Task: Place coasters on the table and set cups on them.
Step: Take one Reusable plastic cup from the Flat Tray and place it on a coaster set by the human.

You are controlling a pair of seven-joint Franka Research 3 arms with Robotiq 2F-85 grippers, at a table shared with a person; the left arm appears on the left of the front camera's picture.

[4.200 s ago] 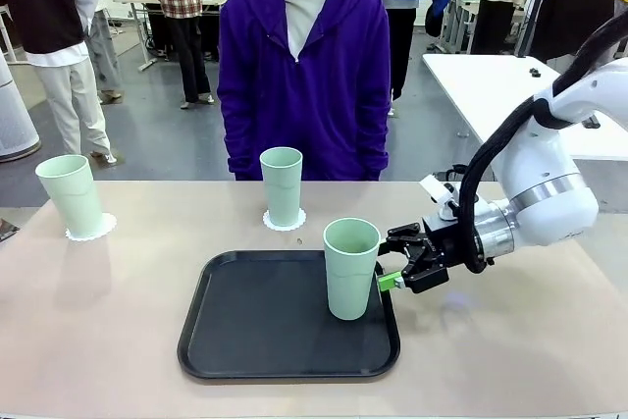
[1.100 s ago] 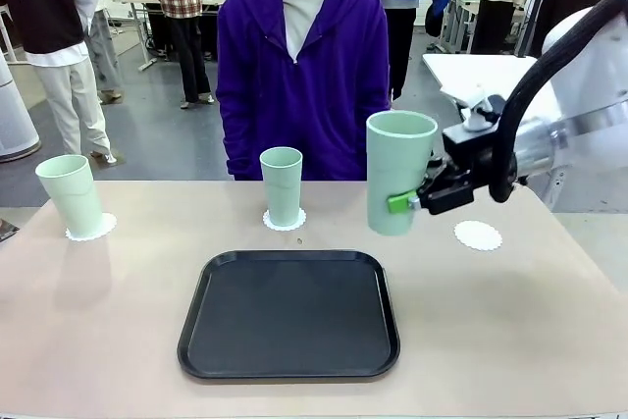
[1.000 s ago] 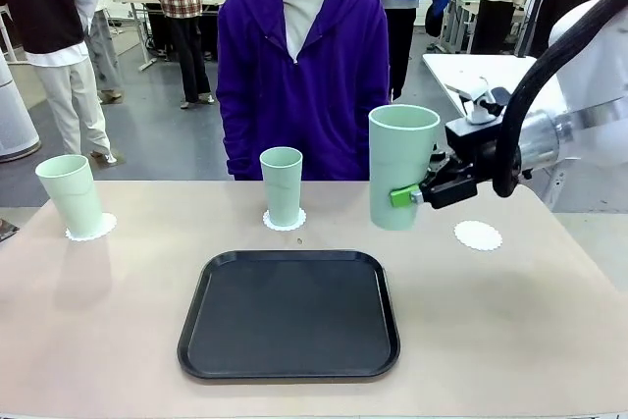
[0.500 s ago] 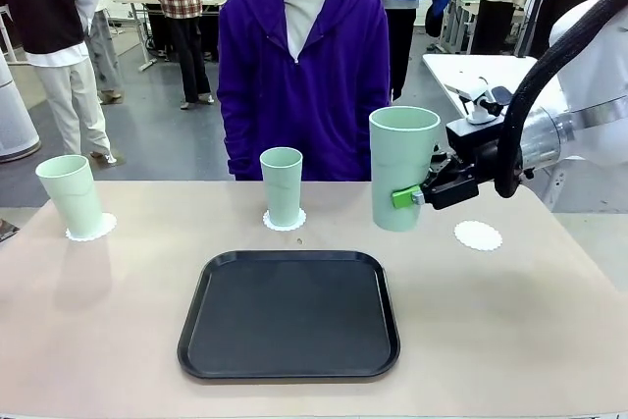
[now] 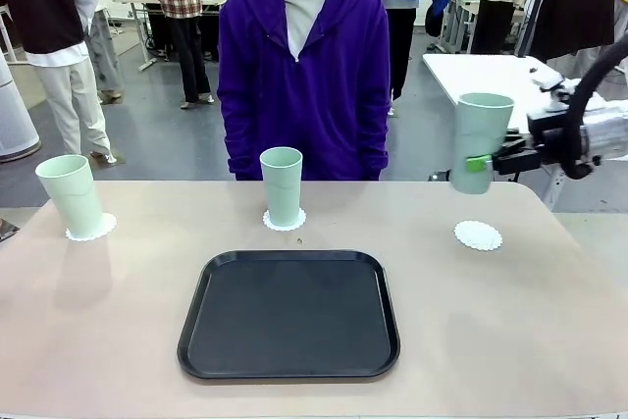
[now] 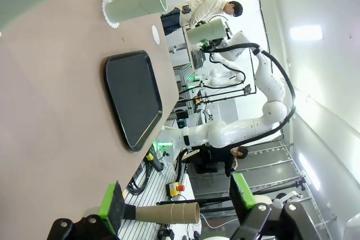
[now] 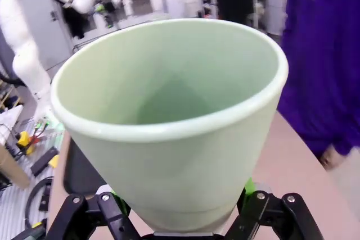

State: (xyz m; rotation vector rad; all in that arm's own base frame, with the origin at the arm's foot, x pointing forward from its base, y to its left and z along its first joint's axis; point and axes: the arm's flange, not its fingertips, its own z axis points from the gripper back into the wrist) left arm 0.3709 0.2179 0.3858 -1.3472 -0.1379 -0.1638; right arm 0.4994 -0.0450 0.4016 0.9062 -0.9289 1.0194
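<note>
A robotics lab: white robot arms (image 6: 247, 122) at other tables (image 5: 496, 80), people standing about.

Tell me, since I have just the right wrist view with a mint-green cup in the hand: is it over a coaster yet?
Observer: No. From the front, the cup in the right hand hangs above the table, with the bare coaster lower down.
Operator: And the other cups?
Observer: Two cups stand on coasters at the far edge.
Operator: The tray?
Observer: The black tray holds nothing.
</note>
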